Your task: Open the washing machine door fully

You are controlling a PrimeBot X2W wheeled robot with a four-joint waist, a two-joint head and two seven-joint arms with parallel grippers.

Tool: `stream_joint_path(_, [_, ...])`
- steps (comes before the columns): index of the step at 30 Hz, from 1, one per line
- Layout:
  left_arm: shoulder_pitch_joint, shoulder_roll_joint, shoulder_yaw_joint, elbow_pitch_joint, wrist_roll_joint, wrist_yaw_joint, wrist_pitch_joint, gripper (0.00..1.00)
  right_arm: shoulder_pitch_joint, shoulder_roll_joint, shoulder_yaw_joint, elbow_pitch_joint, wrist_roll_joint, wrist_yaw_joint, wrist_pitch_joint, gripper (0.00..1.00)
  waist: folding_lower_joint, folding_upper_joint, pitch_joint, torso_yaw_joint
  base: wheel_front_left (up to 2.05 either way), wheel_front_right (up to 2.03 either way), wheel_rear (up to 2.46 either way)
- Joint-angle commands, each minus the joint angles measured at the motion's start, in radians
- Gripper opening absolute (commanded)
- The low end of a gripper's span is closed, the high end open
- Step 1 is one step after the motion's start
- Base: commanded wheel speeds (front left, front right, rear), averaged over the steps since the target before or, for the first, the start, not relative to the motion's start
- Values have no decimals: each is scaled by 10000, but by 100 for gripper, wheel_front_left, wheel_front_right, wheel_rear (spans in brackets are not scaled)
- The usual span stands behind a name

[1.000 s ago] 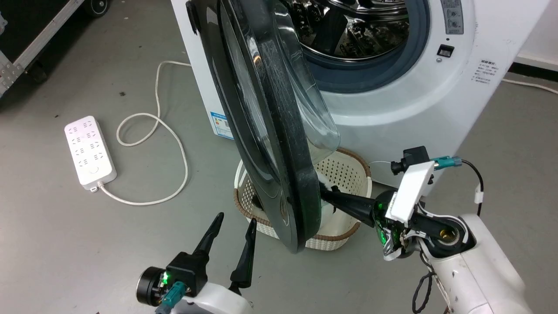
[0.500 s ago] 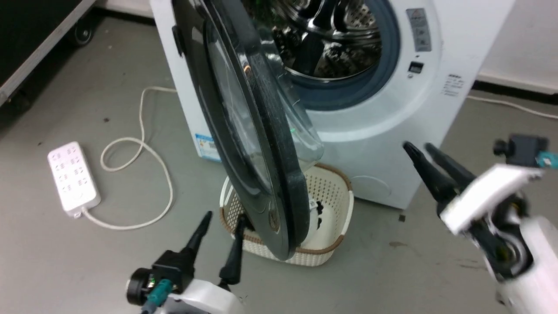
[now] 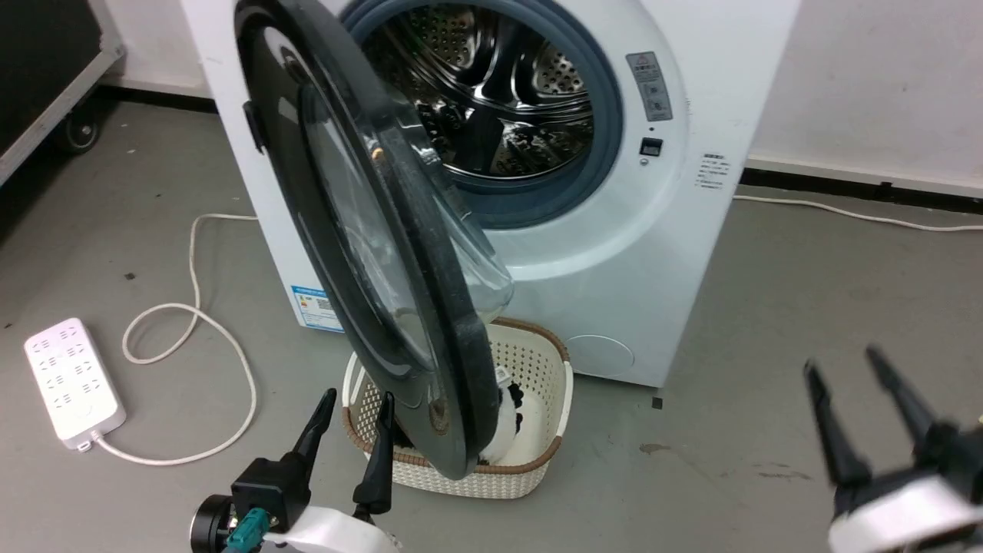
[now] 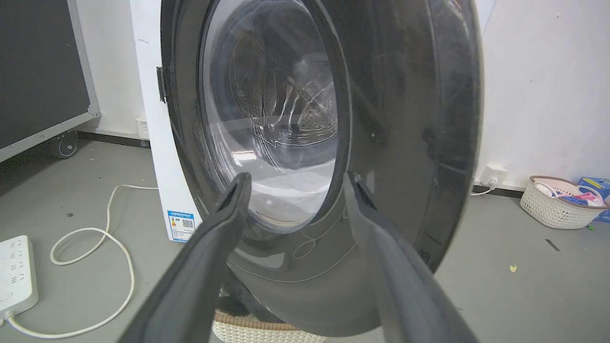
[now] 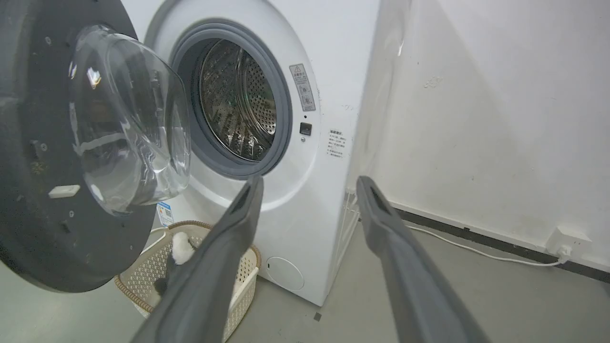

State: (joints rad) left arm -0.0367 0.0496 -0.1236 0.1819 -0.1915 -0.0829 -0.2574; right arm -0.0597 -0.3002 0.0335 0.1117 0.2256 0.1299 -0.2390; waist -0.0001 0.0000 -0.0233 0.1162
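Note:
The white washing machine (image 3: 614, 253) stands ahead with its steel drum (image 3: 491, 92) exposed. The washing machine door (image 3: 338, 223) hangs swung out on its left hinge, its black rim edge toward me and its glass bowl facing right. My left gripper (image 3: 357, 399) is open just in front of the door's lower outer face (image 4: 405, 119), apart from it. Far to the right, my right gripper (image 3: 839, 361) is open over bare floor, well away from the door. The right wrist view looks along that gripper (image 5: 310, 181) at the machine's front (image 5: 333, 71) and the door's inner side (image 5: 28, 190).
A cream wicker-rimmed basket (image 3: 537, 461) sits on the floor under the door's lower edge. A white power strip (image 3: 73, 380) and its looped cable (image 3: 223, 346) lie at the left. A black wheeled case (image 3: 77, 130) stands at the far left, and the wall (image 3: 868, 84) runs behind on the right.
My right gripper has left the door's inner rim and swung out to the right, now open over the floor. The head camera has pulled back and up. The left gripper stays by the door.

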Motion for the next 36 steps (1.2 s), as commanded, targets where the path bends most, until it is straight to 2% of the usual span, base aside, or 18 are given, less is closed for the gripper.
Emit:
stream_joint_path(1, [177, 23, 7, -11, 96, -56, -44, 100, 409, 415, -270, -291, -461, 8, -97, 100, 1, 0, 2, -69, 0, 0, 0])
stream_joint_path(5, [218, 29, 49, 75, 245, -102, -44, 100, 1482, 1628, -793, -875, -1503, 8, -186, 100, 1, 0, 20, -192, 0, 0, 0])
stream_joint_path(8, [223, 29, 73, 134, 382, -101, -44, 100, 1989, 2110, -833, -986, -1895, 8, -210, 100, 1, 0, 96, -287, 0, 0, 0])
stream_joint_path(19, [163, 20, -2, 134, 709, -8, -44, 100, 2067, 2466, -493, -1111, -2077, 8, -225, 100, 1, 0, 346, -447, 0, 0, 0])
stream_joint_path(20, [157, 20, -9, 131, 720, -8, -44, 77, 2055, 2472, -487, -1118, -2069, 8, -226, 100, 1, 0, 356, -446, 0, 0, 0])
stream_joint_path(21, [142, 19, -19, 108, 737, -11, -44, 0, 2047, 2477, -483, -1119, -2056, 8, -226, 100, 1, 0, 363, -447, 0, 0, 0])
stream_joint_path(25, [108, 17, -61, 54, 807, -39, -44, 0, 2025, 2489, -446, -1118, -2005, 8, -226, 100, 1, 0, 376, -447, 0, 0, 0])
stream_joint_path(30, [61, 13, 336, -429, 556, 188, -44, 0, 1993, 2495, -424, -1139, -1917, 8, -226, 100, 1, 0, 329, -468, 0, 0, 0])
stream_joint_path(36, [-302, 10, 1329, -2400, 160, 590, -44, 0, 1946, 2497, -467, -1211, -1821, 8, -227, 100, 1, 0, 238, -537, 0, 0, 0])
